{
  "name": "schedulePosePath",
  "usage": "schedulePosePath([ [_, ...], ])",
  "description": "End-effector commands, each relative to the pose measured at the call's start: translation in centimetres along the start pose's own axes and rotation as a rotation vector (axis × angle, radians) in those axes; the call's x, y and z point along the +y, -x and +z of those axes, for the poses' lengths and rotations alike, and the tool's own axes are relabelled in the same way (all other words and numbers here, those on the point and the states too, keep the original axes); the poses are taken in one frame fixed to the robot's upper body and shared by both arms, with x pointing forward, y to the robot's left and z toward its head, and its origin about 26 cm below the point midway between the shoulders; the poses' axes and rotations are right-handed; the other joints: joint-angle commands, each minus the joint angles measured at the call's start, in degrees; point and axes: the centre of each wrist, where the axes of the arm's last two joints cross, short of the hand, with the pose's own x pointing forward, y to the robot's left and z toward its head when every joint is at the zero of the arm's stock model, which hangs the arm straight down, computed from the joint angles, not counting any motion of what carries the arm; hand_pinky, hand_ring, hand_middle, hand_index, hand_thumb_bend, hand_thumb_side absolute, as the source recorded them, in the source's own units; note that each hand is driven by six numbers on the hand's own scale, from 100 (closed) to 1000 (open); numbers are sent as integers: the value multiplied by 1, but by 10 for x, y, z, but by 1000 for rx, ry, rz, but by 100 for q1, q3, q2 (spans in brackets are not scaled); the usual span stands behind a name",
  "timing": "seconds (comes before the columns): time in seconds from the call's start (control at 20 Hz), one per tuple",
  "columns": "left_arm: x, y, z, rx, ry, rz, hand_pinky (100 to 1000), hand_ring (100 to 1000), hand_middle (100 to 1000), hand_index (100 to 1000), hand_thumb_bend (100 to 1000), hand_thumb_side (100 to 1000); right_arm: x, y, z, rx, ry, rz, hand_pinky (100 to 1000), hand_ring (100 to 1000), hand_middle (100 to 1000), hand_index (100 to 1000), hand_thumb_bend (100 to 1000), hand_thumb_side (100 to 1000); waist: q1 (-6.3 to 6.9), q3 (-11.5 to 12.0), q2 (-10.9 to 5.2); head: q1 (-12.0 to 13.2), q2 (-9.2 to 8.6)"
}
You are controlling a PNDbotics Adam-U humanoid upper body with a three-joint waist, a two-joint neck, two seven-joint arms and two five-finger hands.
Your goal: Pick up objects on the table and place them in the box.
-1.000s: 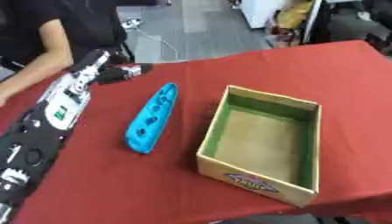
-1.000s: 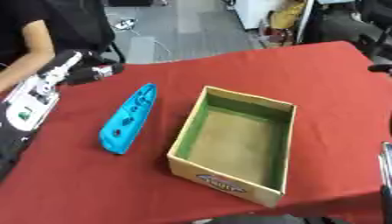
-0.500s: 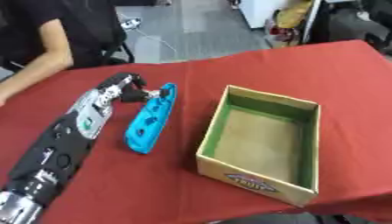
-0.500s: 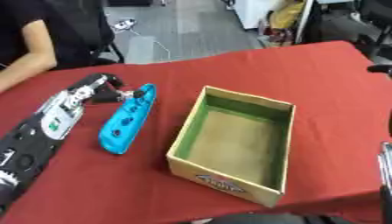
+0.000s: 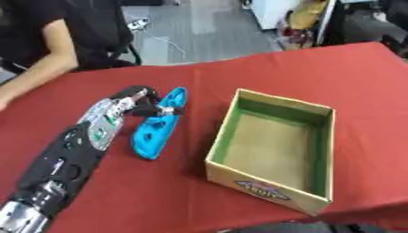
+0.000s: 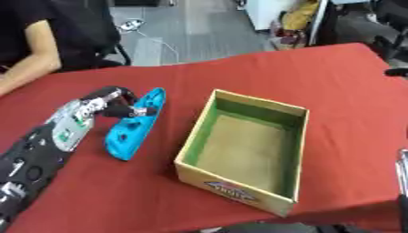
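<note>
Red cloth covers the bench [image 5: 239,73] from edge to edge, and beyond its far side we see grey floor, a dark chair and some yellow clutter by a white cabinet. Our left arm reaches in from the lower left, and our left hand [image 5: 131,101] rests against the upper part of the blue object [image 5: 159,126], a long, narrow plastic piece lying flat on the cloth with its length running towards us. Its fingers [image 5: 155,109] are curled onto the blue object's near edge; whether they truly clasp it or only touch it, we cannot tell. Just to the right of the blue object, apart from it, stands the open cardboard box [image 5: 227,132], green inside, a printed label on its near wall. Our right hand [image 6: 401,159] shows only as a sliver at the right edge of the right eye view.
</note>
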Motion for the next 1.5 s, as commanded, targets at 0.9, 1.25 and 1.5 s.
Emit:
schedulePosePath([
  [0.9, -1, 0, -4, 131, 194, -505, 335, 312, 331, 481, 339, 455, -3, -8, -9, -38, 2, 3, 602, 815, 850, 995, 460, 974, -12, -39, -46, 78, -8],
  [1.25, 7, -4, -2, 112, 31, -655, 100, 100, 100, 100, 920, 721, -3, -8, -9, -37, 5, 5, 602, 815, 850, 995, 460, 973, -13, -36, -43, 67, -8],
  [1.5, 6, -1, -1, 64, -104, -594, 100, 100, 100, 100, 314, 944, -4, -7, -9, -36, 7, 5, 602, 815, 850, 995, 459, 973, -16, -35, -42, 71, -8],
])
